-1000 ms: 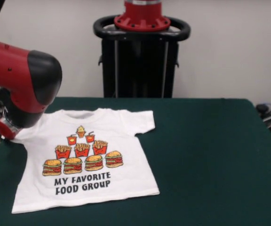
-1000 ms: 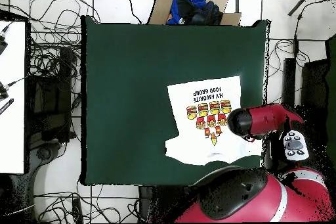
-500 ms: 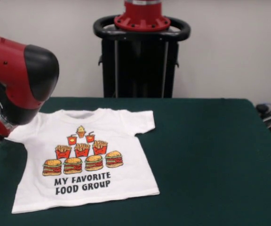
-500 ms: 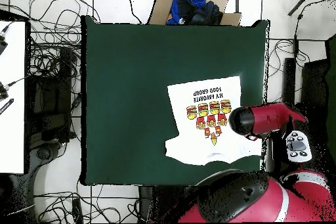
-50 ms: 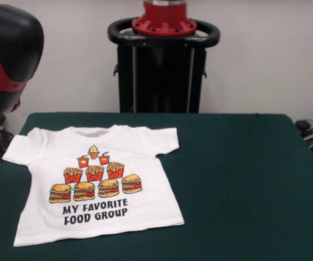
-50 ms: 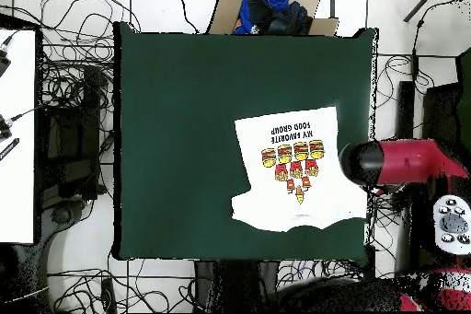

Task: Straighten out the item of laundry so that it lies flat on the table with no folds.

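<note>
Front view: red-and-black arm (image 5: pixel 7 51), raised at upper left, off the cloth. Gripper: hidden, state cannot be told. T-shirt (image 5: pixel 99 182): white, food print up, spread flat on table (image 5: pixel 243 179), left portion. Overhead view: arm (image 6: pixel 400 163) beside the shirt's edge (image 6: pixel 294 168).

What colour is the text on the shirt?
Black, on the white shirt; clearest in the front view.

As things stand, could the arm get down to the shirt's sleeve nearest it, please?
Probably yes. The arm hangs raised just beside the table edge, close to that sleeve. Nothing lies on or around the shirt, so the way down looks free. Its gripper is not in view.
</note>
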Robot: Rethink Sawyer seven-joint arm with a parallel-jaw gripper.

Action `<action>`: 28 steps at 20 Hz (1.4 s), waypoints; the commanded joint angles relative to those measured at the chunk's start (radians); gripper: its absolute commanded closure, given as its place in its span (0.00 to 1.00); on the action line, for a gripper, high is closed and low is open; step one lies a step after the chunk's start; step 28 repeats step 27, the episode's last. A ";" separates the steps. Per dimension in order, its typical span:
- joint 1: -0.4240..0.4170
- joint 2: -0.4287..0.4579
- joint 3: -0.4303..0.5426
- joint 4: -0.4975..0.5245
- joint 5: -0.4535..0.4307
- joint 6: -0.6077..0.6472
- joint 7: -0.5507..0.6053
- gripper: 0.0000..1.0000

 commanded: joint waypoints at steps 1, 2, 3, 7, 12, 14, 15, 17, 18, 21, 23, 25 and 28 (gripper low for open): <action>-0.077 -0.052 0.170 0.081 0.167 0.075 -0.154 1.00; -0.085 -0.042 0.181 0.075 0.188 0.073 -0.142 1.00; -0.102 -0.027 0.202 0.065 0.231 0.082 -0.121 1.00; -0.154 0.001 0.272 0.047 0.378 0.100 -0.064 1.00; -0.167 0.035 0.307 -0.001 0.456 0.086 -0.034 1.00; -0.165 0.054 0.318 -0.033 0.484 0.090 -0.021 1.00; -0.156 0.070 0.317 -0.067 0.491 0.113 -0.018 1.00; -0.134 0.100 0.304 -0.137 0.491 0.160 -0.015 1.00; -0.124 0.113 0.298 -0.167 0.490 0.178 -0.011 1.00; -0.086 0.182 0.288 -0.302 0.502 0.243 0.035 1.00; -0.071 0.223 0.298 -0.376 0.525 0.269 0.056 1.00; -0.056 0.261 0.311 -0.450 0.548 0.303 0.065 1.00; -0.027 0.304 0.320 -0.538 0.561 0.355 0.076 1.00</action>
